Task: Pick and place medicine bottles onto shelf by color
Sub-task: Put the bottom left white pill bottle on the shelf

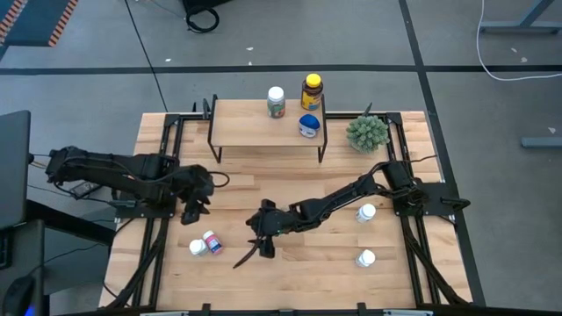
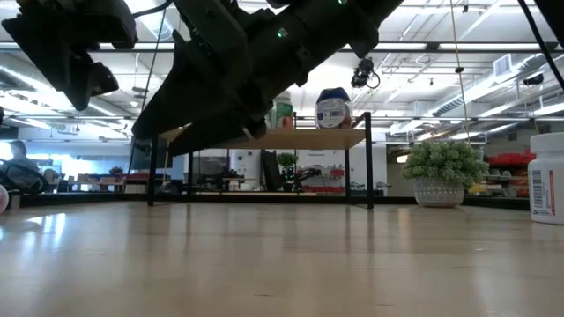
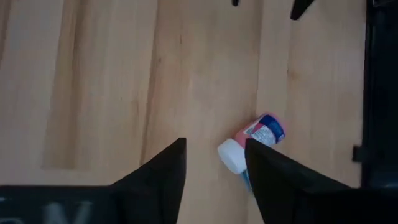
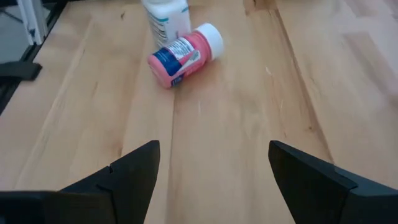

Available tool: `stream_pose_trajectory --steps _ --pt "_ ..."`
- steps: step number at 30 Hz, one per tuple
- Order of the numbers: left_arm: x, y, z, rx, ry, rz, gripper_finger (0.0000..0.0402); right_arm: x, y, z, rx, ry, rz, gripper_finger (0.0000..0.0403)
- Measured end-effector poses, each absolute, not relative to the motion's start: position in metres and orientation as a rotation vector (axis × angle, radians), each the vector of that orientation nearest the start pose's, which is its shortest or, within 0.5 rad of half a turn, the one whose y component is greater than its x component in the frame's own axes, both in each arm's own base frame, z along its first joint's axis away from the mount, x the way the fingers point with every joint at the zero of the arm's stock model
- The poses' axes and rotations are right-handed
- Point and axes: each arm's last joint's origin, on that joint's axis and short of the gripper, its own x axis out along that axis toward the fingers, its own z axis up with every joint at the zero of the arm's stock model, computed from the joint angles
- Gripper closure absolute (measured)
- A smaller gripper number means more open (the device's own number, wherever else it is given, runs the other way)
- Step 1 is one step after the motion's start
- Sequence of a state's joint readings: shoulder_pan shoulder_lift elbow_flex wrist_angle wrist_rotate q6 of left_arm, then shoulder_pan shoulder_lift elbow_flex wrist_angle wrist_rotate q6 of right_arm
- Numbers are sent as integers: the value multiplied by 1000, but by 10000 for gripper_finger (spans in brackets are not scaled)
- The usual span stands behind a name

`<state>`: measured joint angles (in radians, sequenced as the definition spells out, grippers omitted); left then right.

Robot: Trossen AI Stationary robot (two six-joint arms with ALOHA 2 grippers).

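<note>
We hover our left gripper (image 1: 195,211), fingers apart and empty, near the tipped pink bottle (image 1: 212,240), right gripper (image 1: 260,239) open beside; next we likely lower and close.

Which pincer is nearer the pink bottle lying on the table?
Left. The left pincer hangs just above the pink bottle, open and empty. The right pincer sits farther off on the bottle's other side, open, facing it.

White bottle (image 4: 166,18) cut by right wrist picture edge, cap unseen. Right finger (image 3: 273,180) in left wrist view covers part of pink bottle (image 3: 256,142). Shelf (image 2: 291,138) half hidden behind arm in low view.
</note>
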<state>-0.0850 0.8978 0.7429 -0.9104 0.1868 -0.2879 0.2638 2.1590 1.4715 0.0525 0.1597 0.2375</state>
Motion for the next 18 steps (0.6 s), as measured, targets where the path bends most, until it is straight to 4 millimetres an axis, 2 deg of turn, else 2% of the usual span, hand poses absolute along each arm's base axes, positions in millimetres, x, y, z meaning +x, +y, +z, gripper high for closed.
stream_pose_trajectory --steps 5,9,13,18 --pt "151 -27 248 -485 1131 -68 198 457 118 157 11 626 53 95" --pt "146 -42 247 -653 1217 -72 188 458 114 157 -34 626 59 95" --pt "144 -62 243 -790 1351 -61 198 459 106 157 -68 629 56 95" --pt "152 -95 251 -778 1449 -49 224 458 101 154 -96 666 54 95"
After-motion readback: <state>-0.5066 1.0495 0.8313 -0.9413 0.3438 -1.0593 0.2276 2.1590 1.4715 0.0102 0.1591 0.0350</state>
